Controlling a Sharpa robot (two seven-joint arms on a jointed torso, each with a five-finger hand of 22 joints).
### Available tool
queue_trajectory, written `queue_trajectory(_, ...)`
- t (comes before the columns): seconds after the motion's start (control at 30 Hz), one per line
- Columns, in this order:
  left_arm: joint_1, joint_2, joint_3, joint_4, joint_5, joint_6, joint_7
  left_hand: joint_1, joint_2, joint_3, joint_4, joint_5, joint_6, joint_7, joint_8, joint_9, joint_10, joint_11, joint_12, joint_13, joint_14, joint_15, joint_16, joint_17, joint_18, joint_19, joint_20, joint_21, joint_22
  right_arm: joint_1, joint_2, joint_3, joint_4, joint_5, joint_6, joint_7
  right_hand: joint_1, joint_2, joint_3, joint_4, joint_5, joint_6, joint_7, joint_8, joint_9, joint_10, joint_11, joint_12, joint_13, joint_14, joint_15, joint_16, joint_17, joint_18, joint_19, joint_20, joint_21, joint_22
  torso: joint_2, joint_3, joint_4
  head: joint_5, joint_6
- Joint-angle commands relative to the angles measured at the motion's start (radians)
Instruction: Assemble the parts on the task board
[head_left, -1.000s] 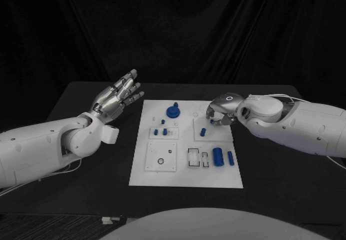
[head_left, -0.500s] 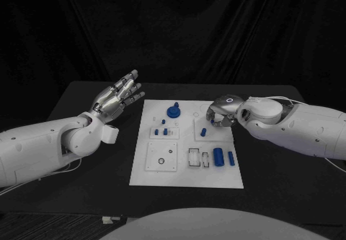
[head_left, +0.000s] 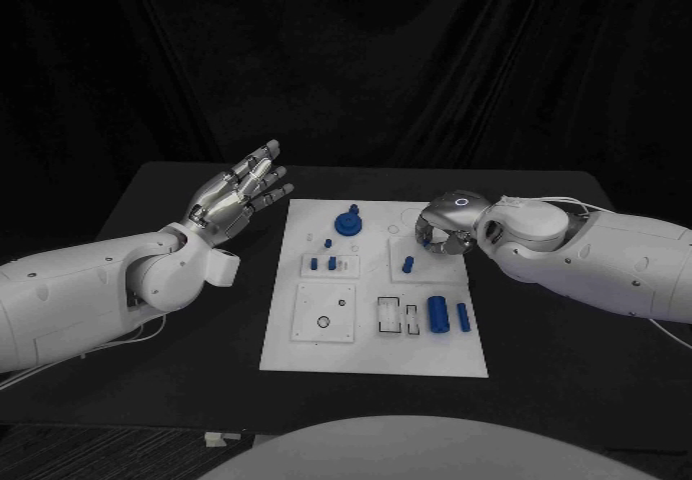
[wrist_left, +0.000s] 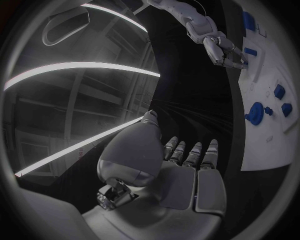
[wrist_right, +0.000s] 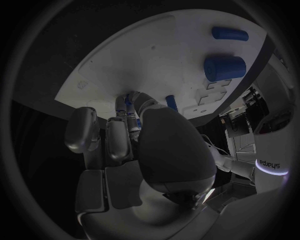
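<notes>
**Right hand poised over the far right corner of the board, a short blue peg just below it**

The silver many-fingered right hand (head_left: 444, 228) hangs over the far right part of the flat white rectangular task board (head_left: 433, 355), which lies in the middle of the black worktop (head_left: 173, 190). Its fingers curl downward. The right wrist view shows a small blue piece (wrist_right: 129, 104) between the fingertips, so the hand appears to be pinching a part.

The nearest loose target is a short blue peg (head_left: 407, 265), just beside the hand on the side toward the robot. Its long axis runs roughly away from the robot. The right hand is much the nearer; any move to that peg would be a short pull back toward the body.

The silver left hand (head_left: 231, 198) is raised off the board's left edge, empty, palm sideways, fingers spread and apart, well away from every part.

Other parts on the board:
- a large round blue knob (head_left: 346, 220) near the far edge, centre;
- two small blue pegs (head_left: 323, 264) standing side by side at mid-left;
- a thick blue cylinder (head_left: 436, 314) and a thinner blue rod (head_left: 463, 317) lying parallel at the near right, beside empty rectangular slots.

Nothing stands between the right hand and the short peg.
</notes>
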Motion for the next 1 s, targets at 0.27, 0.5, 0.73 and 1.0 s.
queue_trajectory(0.27,-0.002,0.007,0.001,-0.009,0.000,0.024,0.118,0.027,0.004,0.011,-0.004,0.019,-0.001,0.009,0.001,0.001,0.000,0.016,0.006,0.001,0.001,0.013,0.011,0.003,0.001,0.001,0.008,0.008,0.005,-0.005,-0.006,0.000,-0.004,0.025,-0.063,0.013,-0.003,0.007,0.005,-0.013,-0.030,0.033,-0.005,0.021,0.029,0.039,-0.006,-0.012,-0.006,0.013,-0.008,0.009,0.012,0.003,0.010,-0.005,0.022,0.156,0.000,0.0000,-0.0006,0.001,0.000)
queue_trajectory(0.5,-0.002,0.009,0.001,-0.012,0.000,0.028,0.107,0.043,0.005,0.016,-0.008,0.037,-0.002,0.012,0.001,0.001,0.000,0.023,0.008,0.002,0.002,0.018,0.016,0.004,-0.004,0.004,0.009,0.009,0.008,-0.005,-0.016,0.000,0.001,0.032,-0.096,0.013,-0.003,0.008,0.005,-0.018,-0.038,0.045,-0.006,0.028,0.039,0.055,-0.008,-0.018,-0.009,0.016,-0.010,0.009,0.013,0.002,0.012,-0.006,0.026,0.157,0.000,-0.0001,-0.0001,0.002,0.000)
queue_trajectory(0.73,-0.002,0.011,0.001,-0.017,0.000,0.032,0.100,0.044,0.005,0.017,-0.009,0.039,-0.002,0.012,0.002,0.001,0.000,0.023,0.008,0.002,0.002,0.019,0.017,0.004,-0.005,0.004,0.009,0.009,0.009,0.001,-0.037,0.000,0.019,0.043,-0.128,0.008,-0.002,0.009,0.005,-0.019,-0.038,0.046,-0.006,0.028,0.040,0.057,-0.008,-0.019,-0.009,0.017,-0.010,0.011,0.016,0.001,0.013,-0.007,0.030,0.158,-0.001,-0.0002,0.0000,0.002,0.000)
queue_trajectory(1.0,-0.003,0.013,0.001,-0.020,0.000,0.037,0.095,0.046,0.006,0.018,-0.008,0.042,-0.003,0.013,0.001,0.001,0.000,0.025,0.008,0.002,0.002,0.020,0.018,0.004,-0.005,0.005,0.009,0.010,0.009,0.044,-0.067,0.000,0.069,0.045,-0.149,-0.010,-0.003,0.008,0.005,-0.019,-0.039,0.045,-0.004,0.027,0.041,0.058,-0.006,-0.021,-0.010,0.018,-0.010,0.013,0.019,0.001,0.014,-0.007,0.032,0.158,-0.001,-0.0003,-0.0005,0.004,0.000)
